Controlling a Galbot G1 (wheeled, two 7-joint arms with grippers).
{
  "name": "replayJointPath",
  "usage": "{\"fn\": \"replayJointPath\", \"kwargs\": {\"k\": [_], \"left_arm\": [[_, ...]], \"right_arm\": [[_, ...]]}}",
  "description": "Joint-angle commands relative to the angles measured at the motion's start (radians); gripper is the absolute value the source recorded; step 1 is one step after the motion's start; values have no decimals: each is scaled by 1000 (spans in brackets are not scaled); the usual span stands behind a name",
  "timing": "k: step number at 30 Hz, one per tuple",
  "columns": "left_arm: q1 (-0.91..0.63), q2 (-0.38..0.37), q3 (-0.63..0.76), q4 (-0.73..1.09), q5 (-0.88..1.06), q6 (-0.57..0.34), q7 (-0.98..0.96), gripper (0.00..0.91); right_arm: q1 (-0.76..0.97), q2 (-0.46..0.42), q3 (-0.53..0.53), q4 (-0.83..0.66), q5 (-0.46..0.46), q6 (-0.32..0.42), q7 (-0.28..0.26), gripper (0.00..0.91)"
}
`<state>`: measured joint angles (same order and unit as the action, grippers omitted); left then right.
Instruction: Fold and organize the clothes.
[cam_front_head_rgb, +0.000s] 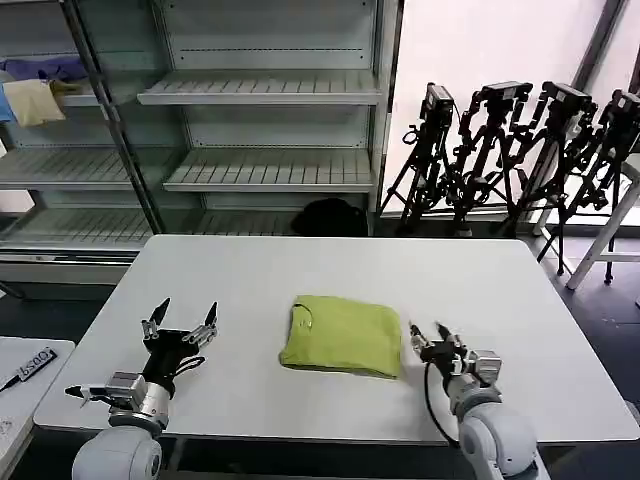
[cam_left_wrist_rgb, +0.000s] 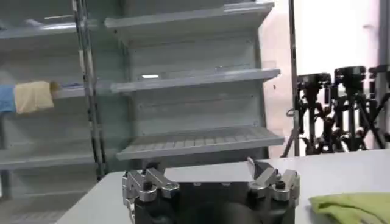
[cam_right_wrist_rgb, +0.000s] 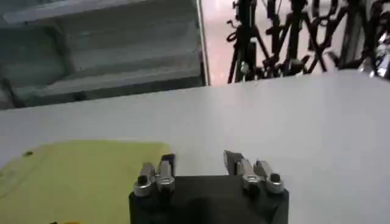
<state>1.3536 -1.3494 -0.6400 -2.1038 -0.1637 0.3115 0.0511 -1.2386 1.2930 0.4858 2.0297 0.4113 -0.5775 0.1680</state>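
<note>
Left gripper (cam_front_head_rgb: 183, 316) stands with fingers spread, grasping nothing, above the white table (cam_front_head_rgb: 250, 280) well to the left of the folded lime T-shirt (cam_front_head_rgb: 343, 335), which lies flat at the table's near centre, while the right gripper (cam_front_head_rgb: 430, 336), likewise spread and unloaded, sits just beside the shirt's right edge.

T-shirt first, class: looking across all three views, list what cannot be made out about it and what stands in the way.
- T-shirt, head view: its printed graphic and underside, hidden by the folds.
- Left wrist view: only a corner shows; the frame edge cuts off the rest.
- Right wrist view: near edge cut off by the bottom of the frame.
</note>
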Motion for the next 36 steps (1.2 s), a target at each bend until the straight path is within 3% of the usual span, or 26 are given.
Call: {"fn": "replayJointPath", "kwargs": {"k": [1,3,5,12,18,21,29,36], "left_arm": [[-17,16,10,51,-79,-21,29,907],[-19,22,9,66,-85,-40,38,907],[-20,30,7,75,-98,-55,48,907],[-22,29,8,75,-111,-51,50,907],[-18,30,2,60,-114,-34,45,907],[-14,30,1,59,-113,-33,41,907],[-9,26,2,52,-123,-13,17,907],[-3,26,1,43,-144,-6,-15,907]], "right_arm": [[-45,-70,266,17,-356,69,-184,907],[-53,-96,298,-10,-388,115,-230,907],[-65,-127,329,-50,-406,218,-283,907],[-44,-104,304,-67,-315,155,-244,907],[-36,-100,287,-71,-308,142,-244,907],[-42,-99,286,-47,-253,108,-244,907],[-43,-96,269,-31,-256,95,-243,907],[-58,-98,269,-15,-273,128,-251,907]]}}
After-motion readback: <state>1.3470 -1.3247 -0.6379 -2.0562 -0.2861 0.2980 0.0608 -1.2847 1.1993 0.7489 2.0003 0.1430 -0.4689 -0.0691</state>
